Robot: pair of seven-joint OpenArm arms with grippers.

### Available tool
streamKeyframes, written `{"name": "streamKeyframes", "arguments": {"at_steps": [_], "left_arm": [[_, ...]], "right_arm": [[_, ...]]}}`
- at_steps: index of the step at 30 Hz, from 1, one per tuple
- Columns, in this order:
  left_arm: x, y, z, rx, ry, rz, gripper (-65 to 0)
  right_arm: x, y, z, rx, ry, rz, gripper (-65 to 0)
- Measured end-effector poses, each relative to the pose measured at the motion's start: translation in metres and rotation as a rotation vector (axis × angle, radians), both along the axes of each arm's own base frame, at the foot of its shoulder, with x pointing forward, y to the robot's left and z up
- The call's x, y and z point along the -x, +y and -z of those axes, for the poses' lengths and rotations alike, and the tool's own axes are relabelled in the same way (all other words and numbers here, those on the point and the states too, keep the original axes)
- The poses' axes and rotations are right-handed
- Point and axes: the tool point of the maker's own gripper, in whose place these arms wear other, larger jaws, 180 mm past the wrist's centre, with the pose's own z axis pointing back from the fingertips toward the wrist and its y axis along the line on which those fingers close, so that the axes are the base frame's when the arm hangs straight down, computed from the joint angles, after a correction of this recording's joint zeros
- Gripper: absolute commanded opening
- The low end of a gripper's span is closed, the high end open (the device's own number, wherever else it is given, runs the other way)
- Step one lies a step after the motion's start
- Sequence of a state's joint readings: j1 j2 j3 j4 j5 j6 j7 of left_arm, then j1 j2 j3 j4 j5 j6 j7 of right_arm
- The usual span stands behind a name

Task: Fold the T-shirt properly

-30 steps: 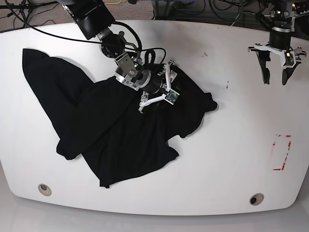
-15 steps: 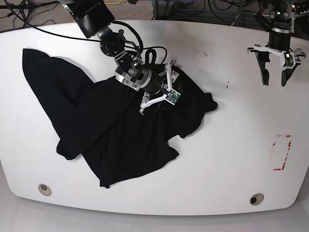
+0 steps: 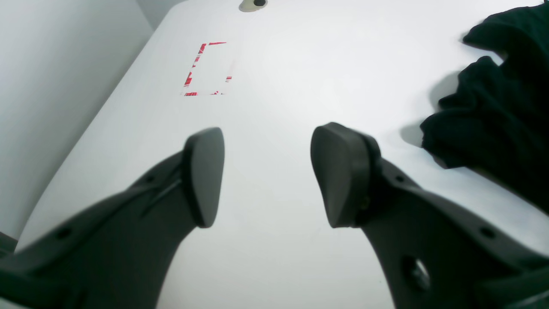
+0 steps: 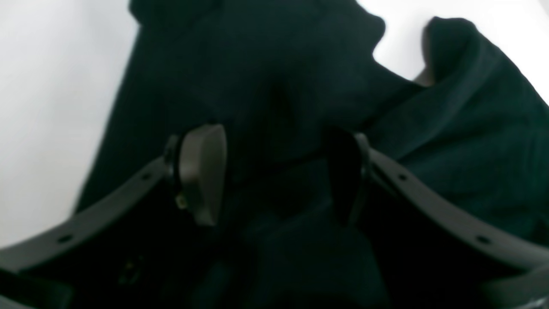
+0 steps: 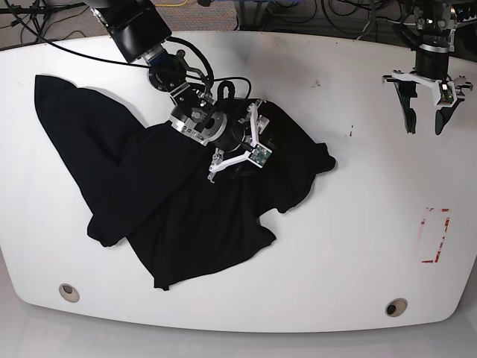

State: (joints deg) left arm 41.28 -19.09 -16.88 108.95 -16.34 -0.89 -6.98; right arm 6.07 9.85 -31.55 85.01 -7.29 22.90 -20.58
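the t-shirt [image 5: 179, 201] lay crumpled and skewed across the left half of the table [image 5: 358, 224] in the base view, one part stretched toward the far left corner and the rest bunched in the middle, with a lobe of cloth poking out to the right. nothing about it was squared up, so i judged i was at the very start of the job: spreading and flattening, with no fold made yet.

my right gripper [image 5: 242, 145] was down over the raised middle of the shirt. in its wrist view the two fingers [image 4: 201, 171] stood apart with dark fabric showing between and below them; i saw no pinch of cloth between the pads, so i read it as released, though whether the tips touched the fabric i could not tell.

my left gripper [image 5: 423, 112] hung above bare table at the far right, well apart from the garment, its jaws spread and empty; only the shirt's edge showed at the side of its wrist view.

the next move, as i judged it, called for the right gripper to settle on a bunched edge and clamp it, and for the left arm to come across to the lobe near the middle so the two could pull the shirt flat.
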Motion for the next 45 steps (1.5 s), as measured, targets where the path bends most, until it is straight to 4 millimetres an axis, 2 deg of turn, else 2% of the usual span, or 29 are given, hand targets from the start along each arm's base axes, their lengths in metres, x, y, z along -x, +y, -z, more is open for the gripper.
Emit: {"name": "streamKeyframes", "arguments": {"at_steps": [6,12,25,34,45], "left_arm": [[0.0,0.0,0.0,0.001,0.001,0.001,-30.8],[0.001,0.002,-0.001,-0.004,-0.002,-0.003,-31.0],[0.002,0.012,-0.006,-0.023,-0.012,-0.022,-31.3],[0.002,0.007,-0.004,-0.016,-0.01,-0.009,-31.3],[0.002,0.007,-0.005,-0.017,-0.013,-0.01,-31.4]], "right_arm": [[0.003,0.001,0.011,0.013,0.029,-0.002,-29.5],[-0.006,-0.001,0.016,0.035,0.033,-0.004,-28.8],[-0.009,0.0,0.015,0.033,0.028,-0.005,-28.8],[-0.012,0.003,0.005,0.006,0.003,-0.003,-28.5],[-0.015,0.004,0.002,0.005,-0.001,-0.002,-28.2]]}}
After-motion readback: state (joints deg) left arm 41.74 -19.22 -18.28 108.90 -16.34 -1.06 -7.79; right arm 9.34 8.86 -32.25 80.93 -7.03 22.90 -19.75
